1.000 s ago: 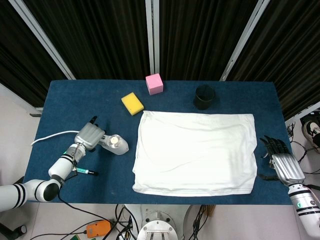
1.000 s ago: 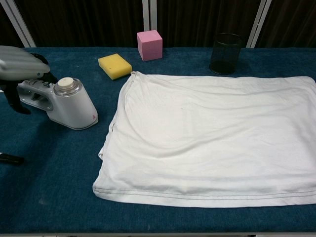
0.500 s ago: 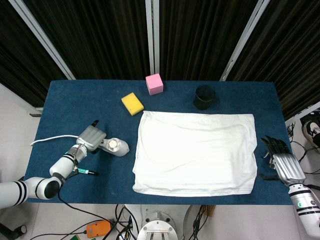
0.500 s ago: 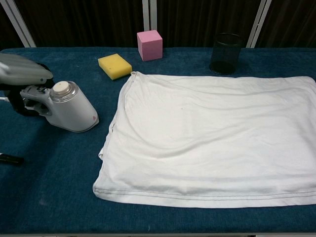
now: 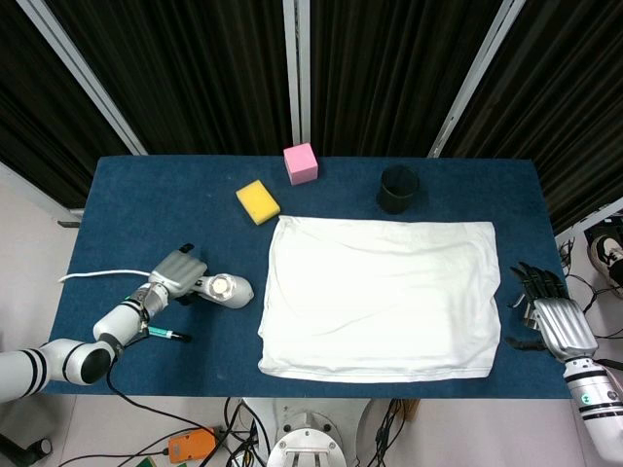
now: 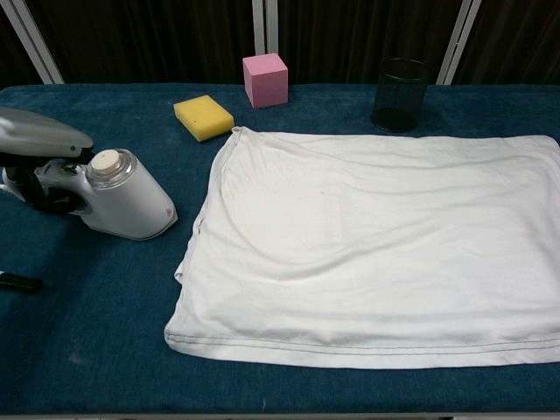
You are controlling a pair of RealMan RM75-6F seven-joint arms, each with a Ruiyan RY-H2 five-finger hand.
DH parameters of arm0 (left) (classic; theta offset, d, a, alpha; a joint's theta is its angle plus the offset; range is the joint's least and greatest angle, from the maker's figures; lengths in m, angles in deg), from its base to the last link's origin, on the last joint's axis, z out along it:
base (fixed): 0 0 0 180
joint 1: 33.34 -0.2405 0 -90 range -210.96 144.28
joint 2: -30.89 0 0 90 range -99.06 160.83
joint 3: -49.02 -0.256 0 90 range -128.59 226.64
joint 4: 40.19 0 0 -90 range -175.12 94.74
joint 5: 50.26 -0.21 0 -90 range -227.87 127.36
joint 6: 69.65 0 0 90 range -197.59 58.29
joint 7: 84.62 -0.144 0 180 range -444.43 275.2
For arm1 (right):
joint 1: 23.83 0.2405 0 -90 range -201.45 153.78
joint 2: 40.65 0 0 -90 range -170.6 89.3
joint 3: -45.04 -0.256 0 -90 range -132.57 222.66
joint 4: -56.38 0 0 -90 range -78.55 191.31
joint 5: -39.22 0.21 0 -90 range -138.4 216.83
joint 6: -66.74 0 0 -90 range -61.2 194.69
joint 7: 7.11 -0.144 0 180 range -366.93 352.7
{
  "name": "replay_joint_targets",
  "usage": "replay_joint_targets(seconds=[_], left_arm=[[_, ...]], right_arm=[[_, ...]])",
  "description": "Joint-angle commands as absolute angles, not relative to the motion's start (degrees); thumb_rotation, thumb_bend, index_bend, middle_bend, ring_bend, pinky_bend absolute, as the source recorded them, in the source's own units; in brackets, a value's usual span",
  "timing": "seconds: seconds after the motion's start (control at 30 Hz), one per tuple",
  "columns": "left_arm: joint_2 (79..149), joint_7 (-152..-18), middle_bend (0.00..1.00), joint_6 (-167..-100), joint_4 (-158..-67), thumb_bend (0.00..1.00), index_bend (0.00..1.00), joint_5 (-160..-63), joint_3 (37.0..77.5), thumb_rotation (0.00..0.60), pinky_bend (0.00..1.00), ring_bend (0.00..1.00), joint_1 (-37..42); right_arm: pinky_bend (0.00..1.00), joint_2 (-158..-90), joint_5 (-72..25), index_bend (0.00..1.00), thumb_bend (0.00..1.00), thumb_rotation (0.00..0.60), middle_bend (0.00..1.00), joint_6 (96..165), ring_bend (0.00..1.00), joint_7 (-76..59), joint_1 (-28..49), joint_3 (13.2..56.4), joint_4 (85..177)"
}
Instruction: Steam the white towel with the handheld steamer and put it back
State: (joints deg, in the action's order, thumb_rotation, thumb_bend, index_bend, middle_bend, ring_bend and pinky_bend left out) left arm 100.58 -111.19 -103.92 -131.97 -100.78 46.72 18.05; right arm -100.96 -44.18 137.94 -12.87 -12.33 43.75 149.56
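The white towel [image 5: 380, 297] [image 6: 376, 245] lies spread flat on the blue table [image 5: 146, 204]. To its left the white handheld steamer [image 5: 224, 289] [image 6: 122, 201] sits on the table with its round cap up. My left hand [image 5: 175, 270] [image 6: 39, 136] lies over the steamer's handle with its dark fingers [image 6: 35, 188] wrapped around it. My right hand [image 5: 550, 316] hovers above the table's right edge, beside the towel's right side, fingers apart and holding nothing; the chest view does not show it.
A yellow sponge [image 5: 258, 201] [image 6: 203, 117], a pink block [image 5: 301, 163] [image 6: 265, 79] and a black mesh cup [image 5: 398, 189] [image 6: 402, 94] stand behind the towel. A pen [image 5: 165, 335] [image 6: 17, 282] lies near the front left edge. The steamer's white cable [image 5: 97, 275] trails left.
My left hand has sunk lower over the steamer's handle and its fingers have closed around it; the steamer shifted slightly toward the front with it. The right hand has barely moved.
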Motion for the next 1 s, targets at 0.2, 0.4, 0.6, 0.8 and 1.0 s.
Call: replay_joint_targets(seconds=[0.2,0.4,0.6,0.8,1.0], left_arm=[[98.05,-104.73,0.79,-105.93,-133.28,0.7,0.69,-104.28,47.29,0.581,0.6,0.65,15.6],[95.11,-97.02,0.82,-106.19,-134.85,0.81,0.7,-107.18,49.37,0.488,0.64,0.68,13.56],[93.67,-92.1,0.84,-106.46,-137.21,0.82,0.7,-109.98,52.17,0.43,0.65,0.7,13.53],[94.93,-91.35,0.84,-107.22,-138.74,0.82,0.7,-112.07,55.34,0.373,0.65,0.71,15.77],[98.21,-98.02,0.84,-106.47,-139.43,0.82,0.7,-109.22,56.6,0.31,0.65,0.71,21.24]], right_arm=[[0.0,-100.74,-45.71,0.0,0.1,0.6,0.01,135.42,0.0,-10.9,-11.12,44.93,150.22],[0.06,-101.29,-48.47,0.0,0.1,0.6,0.01,133.22,0.0,-9.38,-9.07,45.68,151.18],[0.1,-102.28,-51.78,0.0,0.11,0.6,0.02,130.21,0.0,-8.3,-6.63,47.0,151.71],[0.11,-103.81,-54.5,0.0,0.19,0.6,0.04,126.9,0.0,-6.69,-4.36,48.64,151.76],[0.13,-105.29,-55.49,0.01,0.4,0.6,0.07,124.55,0.01,-6.27,-3.24,50.25,151.52]])
